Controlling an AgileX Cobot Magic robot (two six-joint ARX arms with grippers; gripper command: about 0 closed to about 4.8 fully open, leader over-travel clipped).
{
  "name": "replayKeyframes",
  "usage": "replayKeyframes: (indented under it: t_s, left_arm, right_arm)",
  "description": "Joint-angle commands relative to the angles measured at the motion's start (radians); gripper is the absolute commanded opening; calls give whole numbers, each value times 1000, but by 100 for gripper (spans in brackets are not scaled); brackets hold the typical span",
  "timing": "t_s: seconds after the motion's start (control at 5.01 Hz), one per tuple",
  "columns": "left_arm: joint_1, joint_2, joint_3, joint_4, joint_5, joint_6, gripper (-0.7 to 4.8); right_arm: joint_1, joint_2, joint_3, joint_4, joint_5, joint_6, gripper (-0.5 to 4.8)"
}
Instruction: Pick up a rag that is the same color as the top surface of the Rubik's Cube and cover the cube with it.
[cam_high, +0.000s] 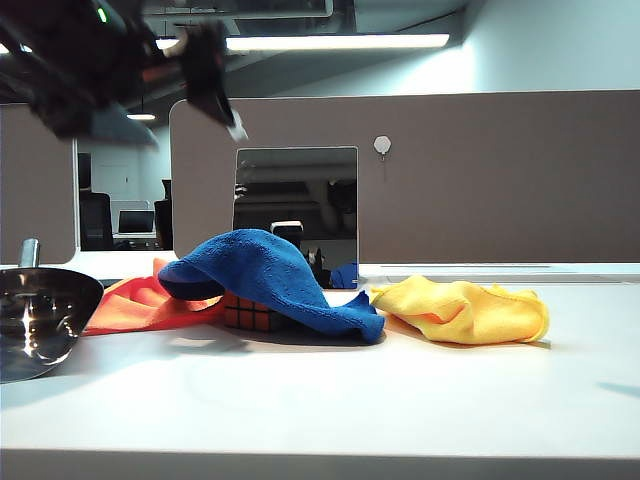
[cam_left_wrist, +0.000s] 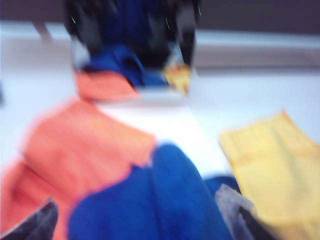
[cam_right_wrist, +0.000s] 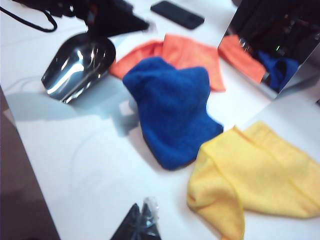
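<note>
The covering step appears complete or nearly so: the blue rag lies draped over the Rubik's Cube at centre frame of the exterior view, only the lower red-tiled side of the cube showing beneath the cloth's edge. The orange cloth sits touching the rag at its left, and the yellow cloth lies just beside it at the right. The left gripper hangs in the upper left of the exterior view, well above the table, blurred, its jaws spread wide and holding nothing; its wrist view looks down on the rag below. The right gripper shows only as dark fingertips at the lower edge of its wrist view, apart from the cloths; it is closed on nothing. A metal scoop rests at the left edge. In my judgement, the next move calls for clearing the left arm away without snagging the rag, then confirming coverage.
</note>
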Motion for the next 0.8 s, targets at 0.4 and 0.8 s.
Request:
replayKeyframes:
  t_s: [0.4,0.8]
  left_arm:
    - [0,-670,-1,-627,-103,95,-6]
    - [0,-1134,-153,-797,-130,12,-6]
  right_arm:
    - [-1,-150,0,48,114,97,-5]
    - [-1,-208,-3,29,248,148,-6]
